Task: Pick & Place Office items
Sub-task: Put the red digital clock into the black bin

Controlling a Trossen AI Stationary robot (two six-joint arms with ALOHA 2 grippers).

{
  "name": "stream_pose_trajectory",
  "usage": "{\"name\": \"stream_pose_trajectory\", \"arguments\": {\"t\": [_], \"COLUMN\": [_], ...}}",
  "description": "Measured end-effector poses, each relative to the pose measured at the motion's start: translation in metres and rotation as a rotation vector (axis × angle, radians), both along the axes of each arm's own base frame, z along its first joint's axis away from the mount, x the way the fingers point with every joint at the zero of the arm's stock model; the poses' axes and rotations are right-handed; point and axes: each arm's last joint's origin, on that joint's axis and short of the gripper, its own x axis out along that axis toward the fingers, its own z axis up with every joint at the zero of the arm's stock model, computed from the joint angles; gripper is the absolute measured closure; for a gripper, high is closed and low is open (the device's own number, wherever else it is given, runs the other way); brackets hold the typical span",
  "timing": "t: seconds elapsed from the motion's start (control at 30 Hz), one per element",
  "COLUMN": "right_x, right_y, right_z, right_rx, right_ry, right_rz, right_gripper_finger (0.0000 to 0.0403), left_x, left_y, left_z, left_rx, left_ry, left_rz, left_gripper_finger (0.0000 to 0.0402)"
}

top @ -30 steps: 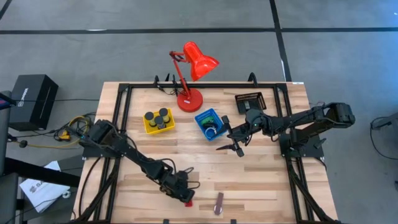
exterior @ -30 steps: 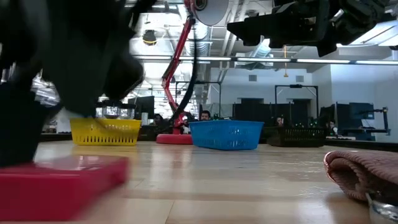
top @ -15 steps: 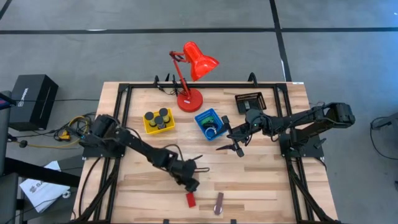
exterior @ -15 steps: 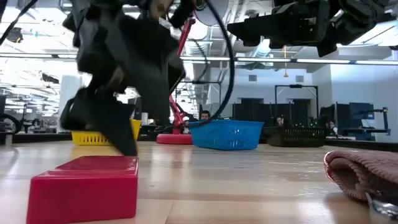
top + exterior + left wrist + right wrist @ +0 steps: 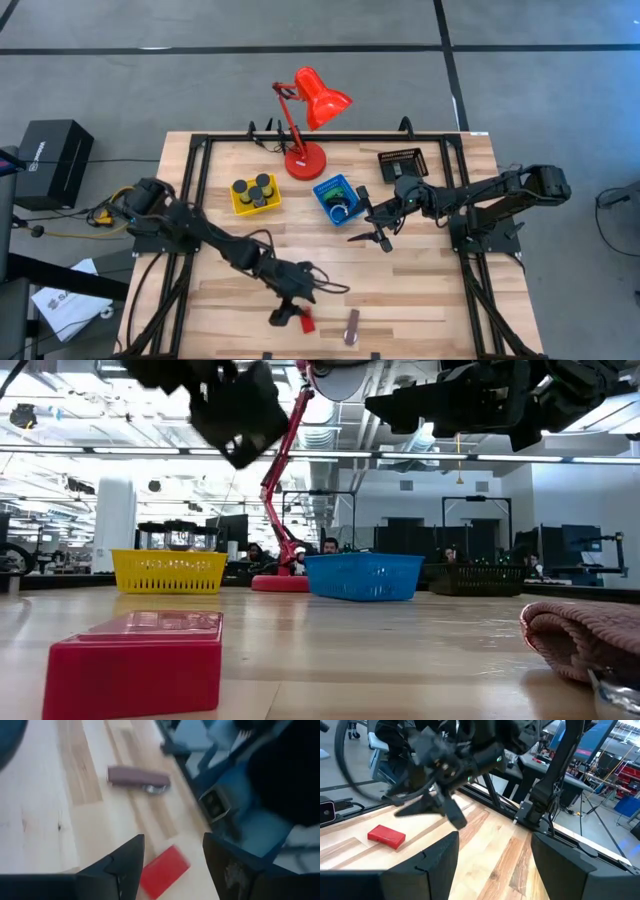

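Observation:
A red block [image 5: 306,322] lies flat on the table near its near edge, and it also shows in the low view [image 5: 135,660]. A folded brown cloth with a silver end [image 5: 351,327] lies flat just to its right. My left gripper [image 5: 287,316] hangs open above the table beside the red block, touching nothing. In its wrist view the red block [image 5: 164,871] sits below the open left gripper [image 5: 172,837], with the cloth [image 5: 139,777] beyond. My right gripper [image 5: 371,240] hovers open over the middle of the table, near the blue tray [image 5: 335,198].
A yellow tray [image 5: 255,195] holds black-topped cylinders. The blue tray holds small pieces, and a black tray [image 5: 402,160] stands at the far right. A red desk lamp [image 5: 305,160] stands at the far edge. Bare wood lies between the trays and the near-edge items.
My left gripper was low on the table at the red block and has risen well clear of it; the wrist has turned. The red block stays flat on the table. My right arm has kept still.

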Motion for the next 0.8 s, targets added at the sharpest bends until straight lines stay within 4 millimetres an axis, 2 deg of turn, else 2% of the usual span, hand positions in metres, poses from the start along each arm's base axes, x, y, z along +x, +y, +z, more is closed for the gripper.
{"name": "stream_pose_trajectory", "arguments": {"t": [0.33, 0.53, 0.7, 0.8], "right_x": [0.000, 0.000, 0.000, 0.000], "right_y": [0.001, 0.001, 0.001, 0.001], "right_z": [0.000, 0.000, -0.001, -0.001], "right_rx": [0.078, 0.157, 0.208, 0.222], "right_ry": [0.036, 0.071, 0.094, 0.105], "right_rz": [-0.008, -0.018, -0.025, -0.027], "right_gripper_finger": [0.0163, 0.0163, 0.0163, 0.0163], "left_x": [0.002, -0.001, 0.000, 0.001], "left_y": [-0.014, -0.026, -0.031, -0.030], "left_z": [-0.036, -0.067, -0.077, -0.075], "left_rx": [0.301, 0.381, 0.418, 0.446], "left_ry": [-0.127, -0.143, -0.174, -0.191], "left_rz": [-0.319, -0.540, -0.595, -0.583], "left_gripper_finger": [0.0180, 0.0161, 0.0143, 0.0137]}}
